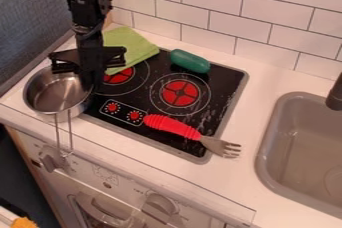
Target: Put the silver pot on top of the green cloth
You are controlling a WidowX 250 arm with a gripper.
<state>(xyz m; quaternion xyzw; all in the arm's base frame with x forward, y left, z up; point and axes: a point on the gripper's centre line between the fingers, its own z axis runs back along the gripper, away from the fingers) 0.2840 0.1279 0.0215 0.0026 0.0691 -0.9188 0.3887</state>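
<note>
The black gripper [90,74] hangs at the right rim of the silver pot, covering part of that rim; whether it holds the rim cannot be told. The silver pot [50,89] is upright at the left of the counter, beside the stove's front left corner, its wire handle pointing to the front edge. Behind the gripper, the green cloth [127,44] lies over the stove's back left corner, partly hidden by the arm.
On the black stove top [224,79] lie a dark green capsule-shaped object [190,61] near the back and a red-handled fork [172,125] across the front edge. A grey sink [268,144] is at the right, with a dark faucet. Tiled wall stands behind.
</note>
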